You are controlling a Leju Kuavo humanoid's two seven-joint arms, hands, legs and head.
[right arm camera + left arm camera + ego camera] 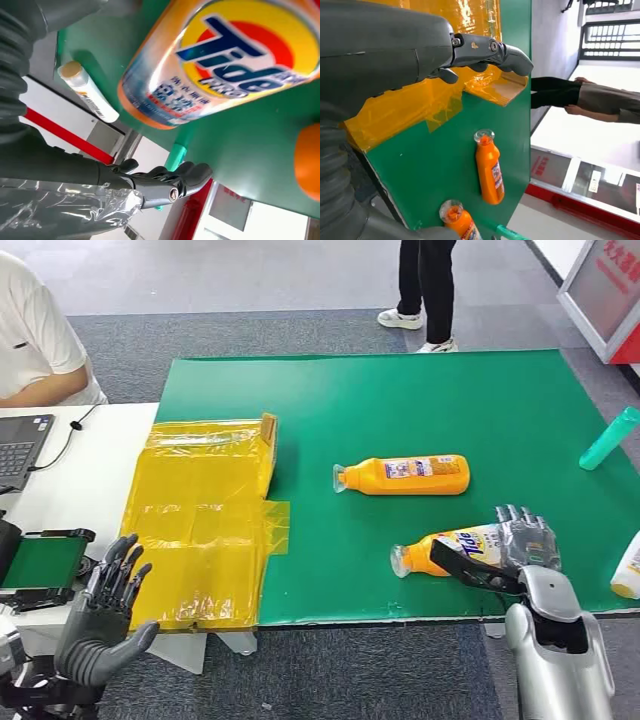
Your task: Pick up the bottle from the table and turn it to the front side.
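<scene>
Down at the lower right of the head view, the right hand point(521, 550), partly wrapped in crinkly clear film, is reaching open over the Tide bottle point(453, 548), a glossy orange plastic bottle lying on its side on the green table point(453, 410). Its round logo label is facing up; the right wrist view is showing it large. The left hand point(106, 615) is hanging at lower left with fingers spread, holding nothing. A second orange bottle point(404, 475) is lying mid-frame beside shiny yellow sheeting point(200, 530).
</scene>
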